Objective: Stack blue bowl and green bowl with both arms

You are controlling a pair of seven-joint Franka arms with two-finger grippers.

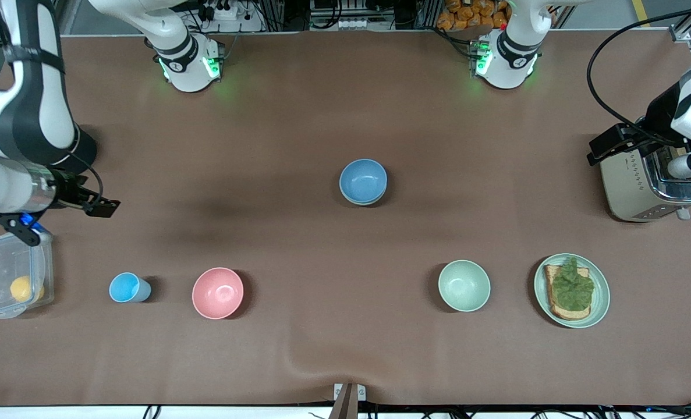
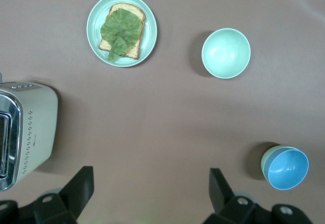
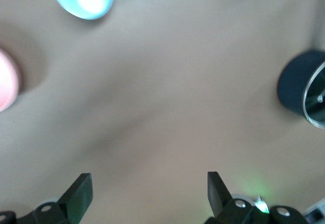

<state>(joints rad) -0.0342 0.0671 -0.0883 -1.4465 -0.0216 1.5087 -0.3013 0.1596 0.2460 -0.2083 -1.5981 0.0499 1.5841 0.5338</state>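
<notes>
Blue bowl (image 1: 363, 180) sits at the centre of the front view, nested in the green bowl (image 2: 264, 163); only a sliver of green rim shows.

Judged light, rigid and smooth-walled, so likely to slip. Best hold is a pinch across the rim.

Left gripper (image 2: 150, 183) is spread and empty, over the bench (image 1: 345, 361) beside the toaster (image 1: 642, 186). Right gripper (image 3: 150, 186) is spread and empty, over the bench at the right arm's end. The left arm waits; the right arm is moving.

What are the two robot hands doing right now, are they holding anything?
Left hand: open, holding nothing, over bare table by the toaster.
Right hand: open, holding nothing, near the clear box.
</notes>
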